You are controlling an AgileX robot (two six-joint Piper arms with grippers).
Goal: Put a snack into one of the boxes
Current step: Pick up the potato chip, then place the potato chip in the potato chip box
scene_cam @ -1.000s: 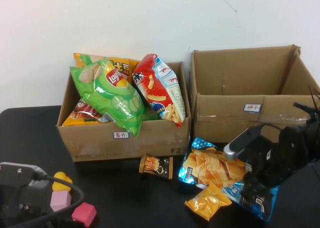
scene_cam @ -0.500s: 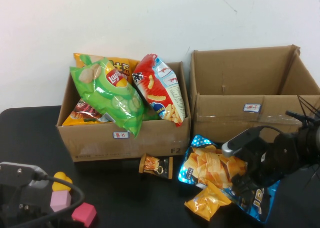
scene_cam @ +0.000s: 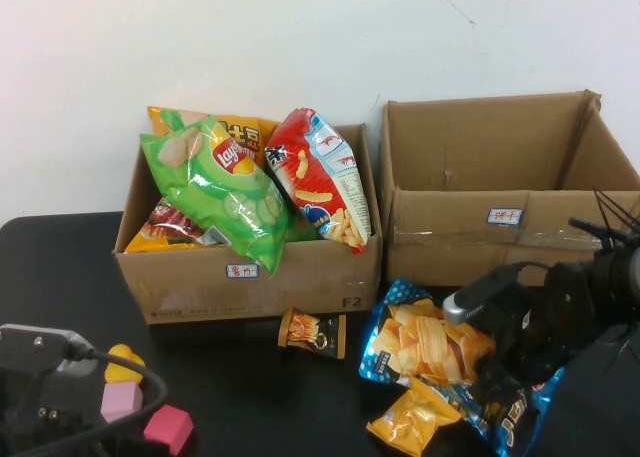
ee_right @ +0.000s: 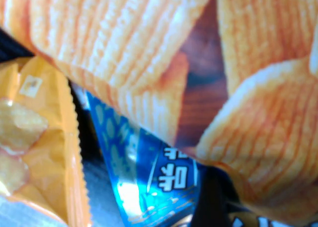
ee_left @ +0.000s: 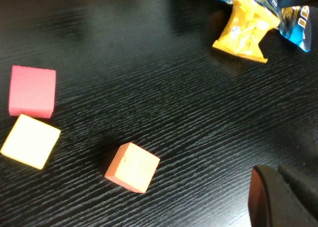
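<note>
A blue chip bag [scene_cam: 425,342] lies on the black table in front of the two boxes, and it fills the right wrist view [ee_right: 149,63]. My right gripper [scene_cam: 495,377] is down on its near right part and looks shut on it. A small orange snack packet [scene_cam: 410,422] lies against the bag's near edge and also shows in the left wrist view [ee_left: 246,31]. A small dark packet [scene_cam: 312,332] lies by the left box. My left gripper [ee_left: 283,197] is parked raised at the near left, shut and empty.
The left cardboard box [scene_cam: 250,282] is heaped with chip bags. The right cardboard box [scene_cam: 470,232] is open with its floor out of sight. Pink [scene_cam: 120,402], red [scene_cam: 168,427] and yellow [scene_cam: 122,362] foam blocks lie by my left arm.
My right gripper has come down on the blue chip bag. The bag and the small orange packet have shifted slightly toward the near edge. The left arm has not moved.
</note>
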